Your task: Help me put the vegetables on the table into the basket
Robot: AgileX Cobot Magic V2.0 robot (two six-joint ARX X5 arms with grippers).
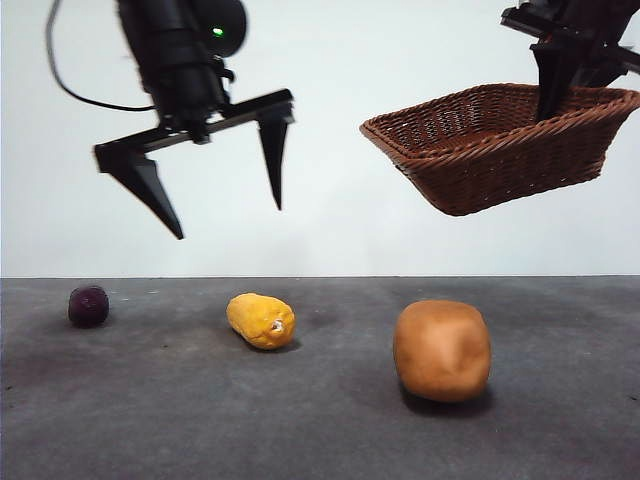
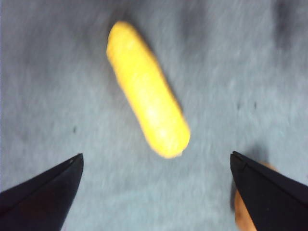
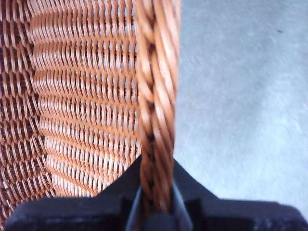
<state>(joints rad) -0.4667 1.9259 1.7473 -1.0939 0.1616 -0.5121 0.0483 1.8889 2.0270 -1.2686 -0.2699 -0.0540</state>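
Three vegetables lie on the dark grey table (image 1: pixel 180 420): a small dark purple one (image 1: pixel 88 305) at the left, an oblong yellow one (image 1: pixel 261 320) (image 2: pixel 147 89) in the middle, and a larger orange-brown one (image 1: pixel 442 350) (image 2: pixel 239 211) at the right. My left gripper (image 1: pixel 230 222) (image 2: pixel 156 166) hangs open in the air above the yellow vegetable, with nothing between its fingers. The brown wicker basket (image 1: pixel 500 145) (image 3: pixel 86 96) is lifted and tilted at the upper right. My right gripper (image 1: pixel 552 105) (image 3: pixel 156 202) is shut on the basket's braided rim.
A pale wall stands behind the table's far edge. Bare table surface (image 1: pixel 560 440) shows in front of the vegetables and between them.
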